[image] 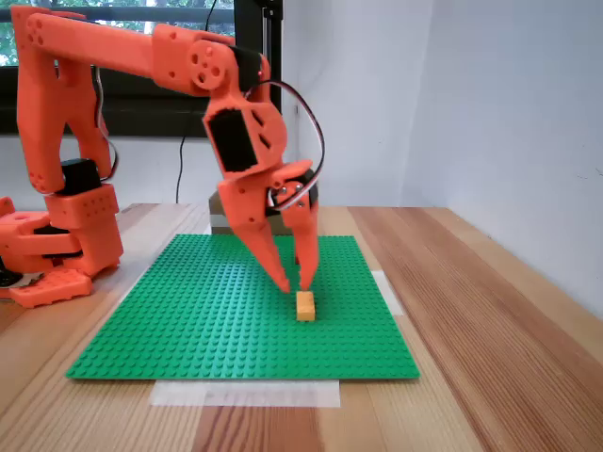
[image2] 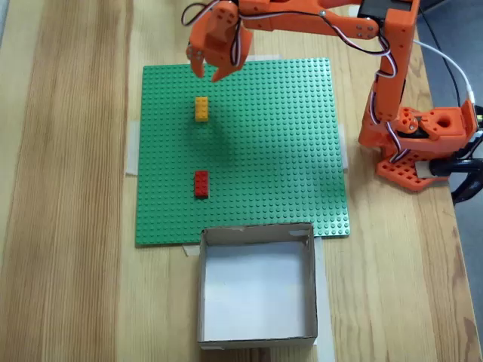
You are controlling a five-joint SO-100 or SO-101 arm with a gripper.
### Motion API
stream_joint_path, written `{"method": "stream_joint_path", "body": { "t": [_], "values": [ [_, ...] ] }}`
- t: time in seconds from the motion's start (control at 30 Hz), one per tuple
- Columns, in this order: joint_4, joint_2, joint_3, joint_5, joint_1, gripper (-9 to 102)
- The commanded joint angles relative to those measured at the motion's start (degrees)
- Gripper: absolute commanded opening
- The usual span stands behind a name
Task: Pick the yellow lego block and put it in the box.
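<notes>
Spread apart, the orange hand [image: 294,284] points down with its two fingertips just above the yellow lego block [image: 305,306], not visibly touching it and pinching nothing. From the high fixed view the hand [image2: 207,72] hangs over the far part of the green baseplate [image2: 279,151], with the yellow lego block [image2: 201,108] lying on the studs just beside it.

Taking the baseplate as the landmark and going near to far in the low fixed view: a strip of pale tape [image: 245,393] holds its front edge to the wooden table [image: 490,358]; the baseplate [image: 188,320] itself covers the middle of the table; the arm's base [image: 57,254] stands off its left side; behind it rise a white wall [image: 471,94] and a dark-framed window [image: 141,104].

In the high fixed view, a red brick [image2: 201,183] sits on the baseplate, well apart from the yellow one, towards the box [image2: 256,337]. That box, open-topped with a pale floor, rests on the table touching the baseplate's edge opposite the hand. The arm's base [image2: 423,143] stands off the baseplate's right side.
</notes>
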Motion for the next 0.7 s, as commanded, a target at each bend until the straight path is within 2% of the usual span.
{"method": "stream_joint_path", "body": {
  "t": [0.0,0.27,0.67],
  "values": [
    [0.62,-0.18,-2.72,0.97,-0.79,10],
    [2.2,-2.9,-4.92,2.81,-2.29,15],
    [2.72,-8.35,-6.86,2.11,-3.78,15]
  ]
}}
